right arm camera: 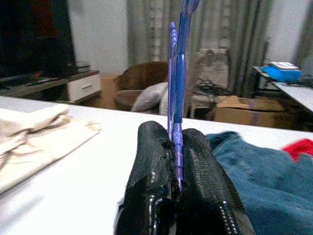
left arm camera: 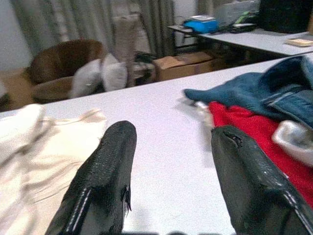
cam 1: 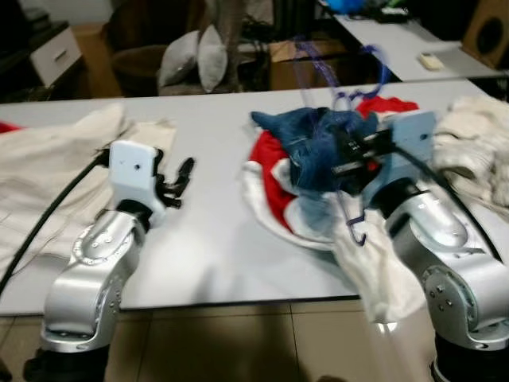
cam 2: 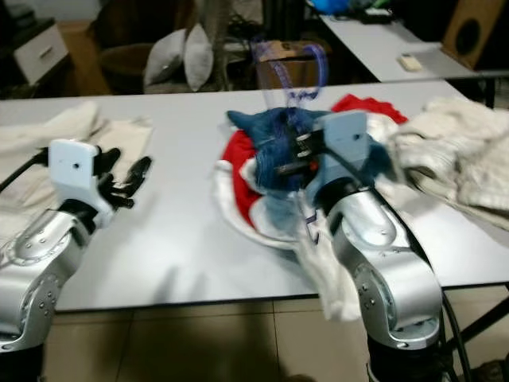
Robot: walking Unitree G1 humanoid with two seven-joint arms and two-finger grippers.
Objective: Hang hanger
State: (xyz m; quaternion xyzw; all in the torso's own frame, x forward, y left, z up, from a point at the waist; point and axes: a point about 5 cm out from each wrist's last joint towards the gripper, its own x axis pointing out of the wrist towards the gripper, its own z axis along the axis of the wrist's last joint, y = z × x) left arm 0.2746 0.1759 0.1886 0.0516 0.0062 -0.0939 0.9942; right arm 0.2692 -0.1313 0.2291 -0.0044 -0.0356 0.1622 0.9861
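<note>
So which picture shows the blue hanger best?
The right wrist view: the blue hanger stands sharp and close, pinched between the right gripper's shut fingers. Both eye views show it blurred above the jeans. The left wrist view looks past the left gripper at clothes instead.

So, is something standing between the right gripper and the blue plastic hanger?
No. The right gripper is already shut on the blue plastic hanger, above the blue denim garment on the white table. No rail to hang it on is visible.

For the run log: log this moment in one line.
right pincer: shut on blue hanger | left pincer: open, idle over table | clothes pile: on table
</note>
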